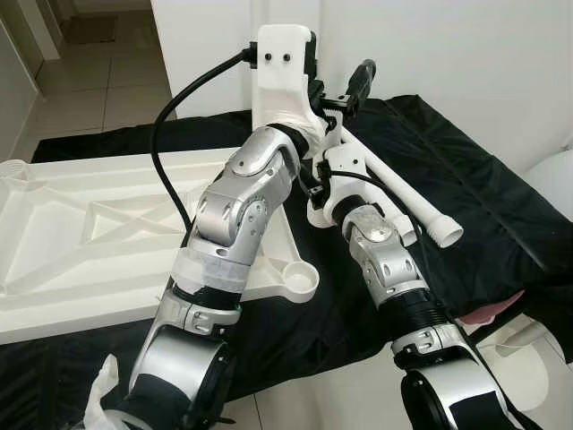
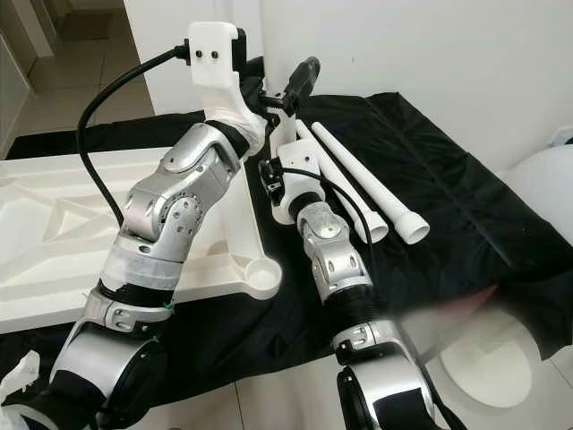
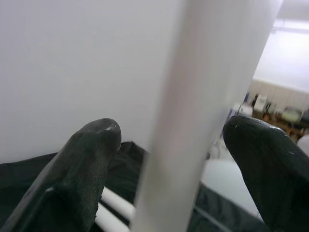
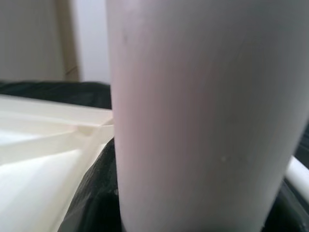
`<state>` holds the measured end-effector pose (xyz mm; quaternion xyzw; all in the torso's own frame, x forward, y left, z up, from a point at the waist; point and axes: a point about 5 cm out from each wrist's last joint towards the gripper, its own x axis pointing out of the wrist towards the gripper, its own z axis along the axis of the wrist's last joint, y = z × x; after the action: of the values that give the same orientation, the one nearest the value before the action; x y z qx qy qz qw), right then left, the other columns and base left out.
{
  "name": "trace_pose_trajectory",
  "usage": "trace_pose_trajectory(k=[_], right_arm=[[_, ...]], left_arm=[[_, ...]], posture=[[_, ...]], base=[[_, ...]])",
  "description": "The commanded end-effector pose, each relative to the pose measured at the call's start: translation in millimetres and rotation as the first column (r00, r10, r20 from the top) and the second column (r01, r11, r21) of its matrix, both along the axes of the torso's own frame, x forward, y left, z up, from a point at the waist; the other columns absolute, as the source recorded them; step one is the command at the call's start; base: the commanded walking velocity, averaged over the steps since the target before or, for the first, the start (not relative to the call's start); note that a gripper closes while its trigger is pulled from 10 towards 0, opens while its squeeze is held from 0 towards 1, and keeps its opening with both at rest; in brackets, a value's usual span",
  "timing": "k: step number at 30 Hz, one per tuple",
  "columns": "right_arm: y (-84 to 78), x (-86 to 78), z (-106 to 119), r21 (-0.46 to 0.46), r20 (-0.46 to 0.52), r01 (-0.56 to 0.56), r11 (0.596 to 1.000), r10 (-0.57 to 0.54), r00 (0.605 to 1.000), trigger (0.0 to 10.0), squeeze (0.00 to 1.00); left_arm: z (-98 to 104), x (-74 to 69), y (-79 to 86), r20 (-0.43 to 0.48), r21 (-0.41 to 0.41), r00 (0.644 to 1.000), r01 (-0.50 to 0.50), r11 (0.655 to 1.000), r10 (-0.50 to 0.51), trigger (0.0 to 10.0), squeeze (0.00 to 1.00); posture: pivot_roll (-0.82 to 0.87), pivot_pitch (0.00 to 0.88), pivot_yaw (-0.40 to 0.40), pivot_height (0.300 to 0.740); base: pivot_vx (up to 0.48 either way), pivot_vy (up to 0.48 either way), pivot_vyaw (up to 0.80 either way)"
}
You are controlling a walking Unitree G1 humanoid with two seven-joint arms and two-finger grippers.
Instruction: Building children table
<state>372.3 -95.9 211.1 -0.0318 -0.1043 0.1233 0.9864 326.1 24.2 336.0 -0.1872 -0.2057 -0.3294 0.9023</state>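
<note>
— White plastic is being shown close up in both wrist views. Is that the leg [image 3: 193, 96] being fitted?

— That is being judged so. The leg is being framed between the two black fingers [image 3: 91, 154] of the left gripper [image 3: 174, 128]. They are being held apart, with a sliver of gap showing on each side, so nothing is being pinched there yet.

— And the right gripper [image 1: 333, 175]?

— It is being carried at the centre of the left eye view, behind the left forearm. A leg is being clamped by it.

— Where is the piece being taken?

— Probably to the corner socket [image 1: 302, 283] of the upturned tabletop [image 1: 89, 233], which is lying across the left half of the frame on the black cloth [image 1: 466, 179]. The socket is being seen just below centre, at the nearest corner.

— What is being asked of the move?

— The leg is best being kept upright and steadied by both grippers while it is being lowered. If it is being tilted, the end is likely being caught on the rim instead of seated. A firm closing of the left fingers is being called for first.

— Anything being endangered?

— The spare legs [image 1: 421, 210], lying right of centre on the cloth just beside the right forearm, could be knocked and rolled.
</note>
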Motion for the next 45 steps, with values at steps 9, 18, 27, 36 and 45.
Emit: trace_pose_trajectory(k=[9,18,27,36,45], right_arm=[[-29.6,1.5,-2.2,0.134,-0.029,0.141,0.981,-0.138,0.990,10.0,0.00],[-30.3,-5.0,0.3,0.158,0.012,0.136,0.978,-0.139,0.990,10.0,0.00],[-31.6,-19.5,-12.6,0.173,0.019,0.127,0.977,-0.133,0.991,10.0,0.00],[-37.4,-28.4,-21.1,0.156,0.040,0.133,0.979,-0.141,0.989,10.0,0.00],[-35.1,-39.3,-18.0,0.195,0.117,0.102,0.975,-0.126,0.985,10.0,0.00]], left_arm=[[-13.1,1.0,26.3,-0.026,-0.034,1.000,-0.013,0.999,0.012,10.0,0.00],[-36.5,2.2,39.1,-0.050,0.036,0.995,-0.080,0.996,0.082,10.0,0.00],[-68.1,5.8,53.4,-0.103,0.109,0.970,-0.207,0.972,0.218,10.0,0.00],[-99.4,6.2,72.3,-0.165,0.149,0.926,-0.318,0.936,0.341,10.0,0.00],[-123.2,-8.7,96.9,-0.081,0.192,0.875,-0.456,0.869,0.477,10.0,0.00]], posture=[[-0.03,0.029,0.003,0.740],[-0.04,0.037,0.002,0.740],[-0.02,0.051,-0.009,0.740],[0.00,0.057,-0.029,0.740],[0.01,0.052,-0.036,0.740]], base=[[0.000,0.000,0.00],[0.000,0.000,0.00],[0.000,0.000,0.00],[0.000,0.000,0.00],[0.000,0.000,0.00]])
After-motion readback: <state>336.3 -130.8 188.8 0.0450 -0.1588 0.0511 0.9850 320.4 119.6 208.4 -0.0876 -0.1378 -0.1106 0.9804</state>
